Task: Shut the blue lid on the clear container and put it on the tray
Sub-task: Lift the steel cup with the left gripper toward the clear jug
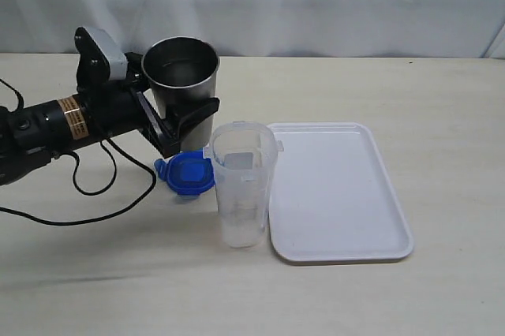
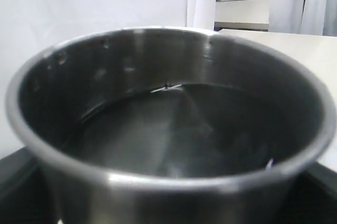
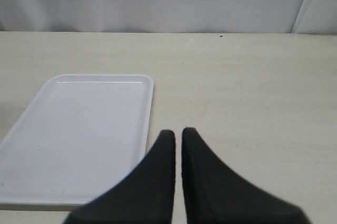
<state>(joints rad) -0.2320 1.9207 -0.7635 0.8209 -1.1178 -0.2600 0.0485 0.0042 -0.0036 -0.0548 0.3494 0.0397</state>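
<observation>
Found the clear container (image 1: 241, 194) upright and uncovered, just beside the tray (image 1: 339, 186), not on it. Logged the blue lid (image 1: 188, 173) flat on the table, beyond the container from the tray. Noted the left gripper (image 1: 180, 87) clamped wide on the steel cup (image 1: 180, 58), farther from the tray. Saw the right gripper (image 3: 178, 134) closed, empty, raised well away from the tray. Judged nothing done yet: lid-fitting and placing on the tray both outstanding.

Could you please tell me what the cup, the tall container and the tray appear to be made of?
The cup looks like stainless steel: grey, brushed, mirror-like glints. The clear container seems plastic: translucent, slightly cloudy walls. The tray is probably plastic too: smooth, glossy white.
</observation>
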